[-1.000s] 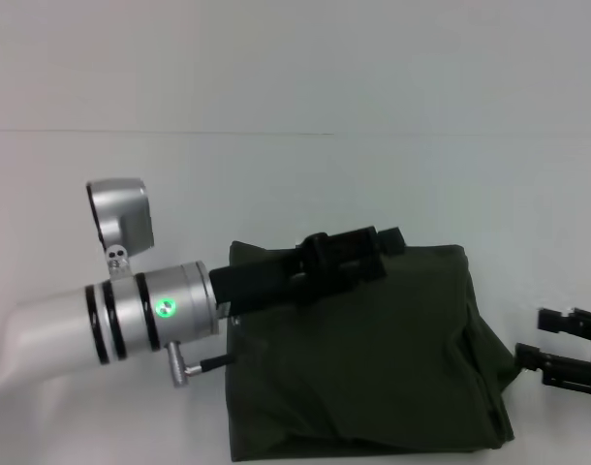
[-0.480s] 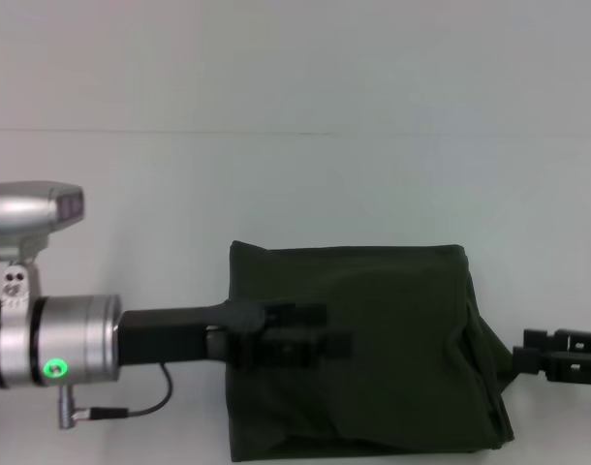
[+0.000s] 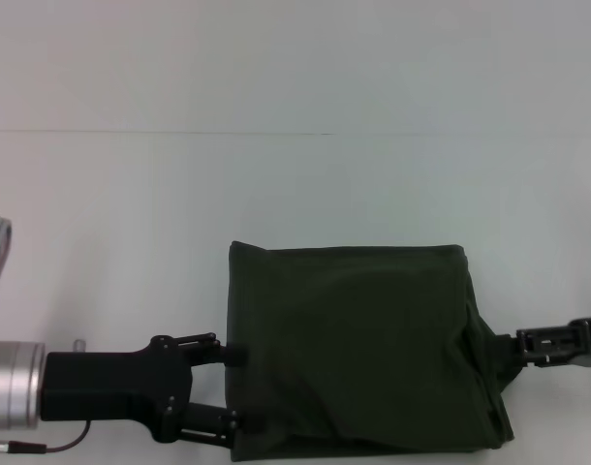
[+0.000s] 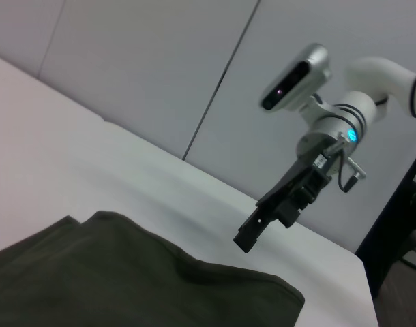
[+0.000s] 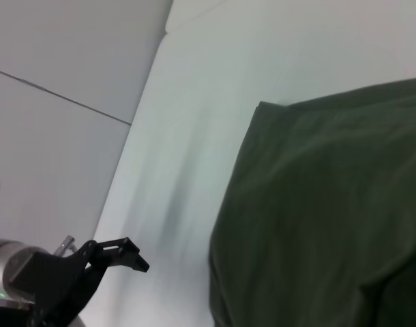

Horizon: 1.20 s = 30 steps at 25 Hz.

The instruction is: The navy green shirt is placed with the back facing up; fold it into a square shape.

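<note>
flanking the folded navy green shirt [image 3: 358, 349], left gripper [image 3: 235, 389] spread, right gripper [image 3: 521, 345] unclear.

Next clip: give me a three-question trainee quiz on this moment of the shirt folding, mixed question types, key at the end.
1. True or false: the dark olive-green cotton shirt lies folded into a roughly square block on the white table.
2. Which gripper sits at the shirt's left edge with its fingers spread? A) left gripper B) right gripper
3. Fill in: in the head view the shirt's upper face shows ____ lettering.

Key: 1 true; 2 A; 3 no.
</note>
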{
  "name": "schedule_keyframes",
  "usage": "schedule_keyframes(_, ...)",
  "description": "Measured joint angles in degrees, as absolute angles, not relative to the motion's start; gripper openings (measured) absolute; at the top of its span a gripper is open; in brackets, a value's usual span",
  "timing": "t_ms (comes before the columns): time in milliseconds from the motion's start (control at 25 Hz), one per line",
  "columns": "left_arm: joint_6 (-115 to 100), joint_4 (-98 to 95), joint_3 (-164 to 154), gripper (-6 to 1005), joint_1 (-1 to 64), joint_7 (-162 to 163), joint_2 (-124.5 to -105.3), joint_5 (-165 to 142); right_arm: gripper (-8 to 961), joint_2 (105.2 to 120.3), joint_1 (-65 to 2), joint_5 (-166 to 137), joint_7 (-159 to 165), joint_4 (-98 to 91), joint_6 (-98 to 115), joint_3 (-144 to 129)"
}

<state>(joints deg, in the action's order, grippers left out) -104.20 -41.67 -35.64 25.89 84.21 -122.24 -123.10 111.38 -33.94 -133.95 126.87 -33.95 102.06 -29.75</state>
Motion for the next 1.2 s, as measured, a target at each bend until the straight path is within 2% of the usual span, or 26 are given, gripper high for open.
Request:
schedule_keyframes(480,-110.5,-48.0,-33.2,964,22.7,80.6,-122.17,-123.3,801,110.92,-39.6,-134.3,141.2,-33.9,102.8,-36.8)
schedule_keyframes(960,-110.6,-48.3,-33.2,965,21.5,77.6,-122.63,-123.4,768,111.03,-39.2,-134.6,142.1,-31.9,99.4,-38.9)
schedule_keyframes(1200,-110.7,-48.1,-33.2,964,21.6,77.7,-122.61,-123.4,751,111.77,-39.3,-134.6,141.6,-31.1,98.0,-39.1)
